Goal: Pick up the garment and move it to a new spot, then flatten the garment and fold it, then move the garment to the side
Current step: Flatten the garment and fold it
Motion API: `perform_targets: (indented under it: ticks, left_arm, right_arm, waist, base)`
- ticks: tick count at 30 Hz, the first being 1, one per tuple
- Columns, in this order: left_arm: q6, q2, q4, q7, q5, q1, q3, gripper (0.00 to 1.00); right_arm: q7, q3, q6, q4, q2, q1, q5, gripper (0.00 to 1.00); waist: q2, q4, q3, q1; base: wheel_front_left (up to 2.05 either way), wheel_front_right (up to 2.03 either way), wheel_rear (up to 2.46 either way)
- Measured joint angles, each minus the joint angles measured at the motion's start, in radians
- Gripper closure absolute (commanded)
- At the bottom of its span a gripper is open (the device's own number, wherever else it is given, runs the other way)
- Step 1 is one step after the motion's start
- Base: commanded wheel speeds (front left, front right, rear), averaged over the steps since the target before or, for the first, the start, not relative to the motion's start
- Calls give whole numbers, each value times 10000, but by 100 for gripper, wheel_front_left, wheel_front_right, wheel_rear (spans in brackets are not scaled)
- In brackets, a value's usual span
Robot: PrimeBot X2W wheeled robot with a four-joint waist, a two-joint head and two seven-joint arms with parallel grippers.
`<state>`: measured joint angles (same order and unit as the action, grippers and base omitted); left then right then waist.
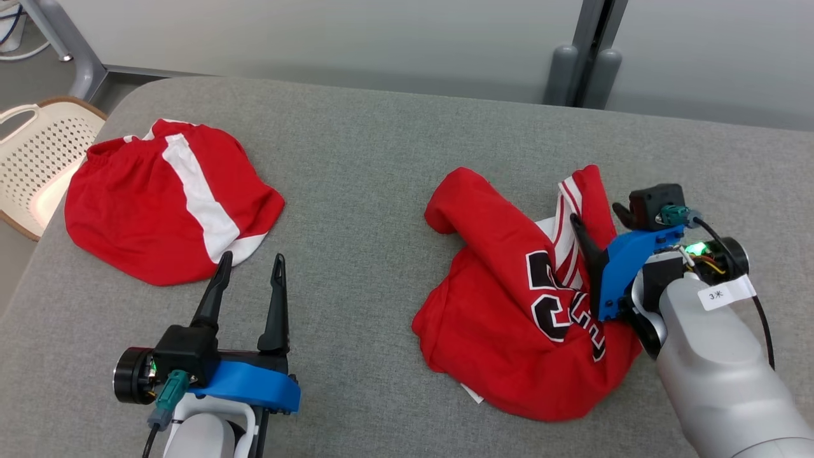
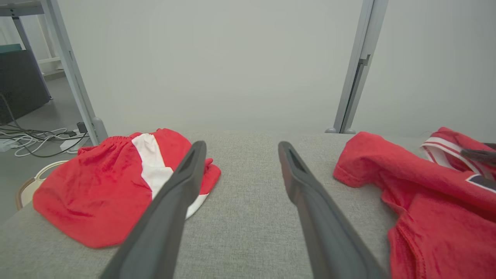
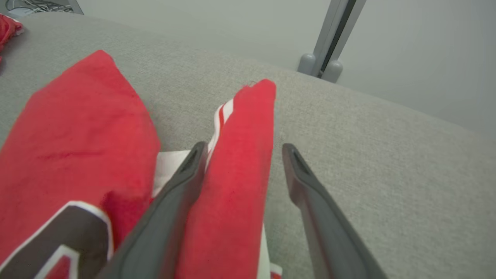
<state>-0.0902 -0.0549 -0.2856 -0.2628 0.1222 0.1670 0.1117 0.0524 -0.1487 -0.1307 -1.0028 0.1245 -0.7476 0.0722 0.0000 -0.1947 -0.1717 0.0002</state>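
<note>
A crumpled red jersey [image 1: 502, 305] with black-and-white numbers lies on the right half of the grey table [image 1: 369, 159]. My right gripper [image 1: 596, 215] is open and low over the jersey's upper right part. In the right wrist view its fingers [image 3: 244, 149] straddle a raised red fold [image 3: 240, 162] with white trim, and the left finger lies against it. The jaws are not closed on it. My left gripper [image 1: 252, 257] is open and empty over bare table, just right of the red shorts [image 1: 140, 203]. The left wrist view shows the jersey [image 2: 426, 201] at the right.
The red shorts [image 2: 97, 193] with a white stripe lie flattened at the table's left. A cream perforated basket [image 1: 38, 159] stands off the left edge. Grey wall panels and a post [image 1: 585, 70] run behind the table. Cables [image 2: 35, 139] lie on the floor at the far left.
</note>
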Motion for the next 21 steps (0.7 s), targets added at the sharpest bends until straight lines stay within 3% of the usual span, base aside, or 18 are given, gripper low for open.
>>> perform_targets:
  ticks: [7, 8, 9, 10, 14, 21]
  left_arm:
    - [0, 27, -75, 0, 61, 36, 40, 0]
    - [2, 29, -92, 0, 82, 36, 44, 0]
    - [0, 29, -109, 0, 84, 36, 46, 0]
    - [0, 29, -125, 0, 84, 36, 58, 0]
    - [2, 35, -171, 0, 84, 35, 107, 0]
    - [13, 38, -186, 0, 84, -209, 56, 0]
  right_arm:
    - [-249, -35, 0, -1453, -242, -66, 487, 0]
    - [-230, -71, 0, -1553, -270, -66, 566, 32]
    - [-134, -136, 0, -1632, -291, -66, 616, 71]
    - [23, -150, 0, -1666, -314, -66, 715, 100]
    - [614, -73, -2, -1801, -219, -66, 1095, 100]
    - [1613, 454, 0, -1837, 888, -235, 1693, 100]
  waist:
    - [0, -106, -87, -1]
    - [0, -98, -72, 0]
    - [0, -79, -52, 0]
    - [0, -57, -30, -1]
    - [0, 37, 132, -1]
    - [0, 297, 502, -2]
  base:
    - [0, 0, 0]
    - [0, 0, 0]
    - [0, 0, 0]
    - [0, 0, 0]
    - [0, 0, 0]
    - [0, 0, 0]
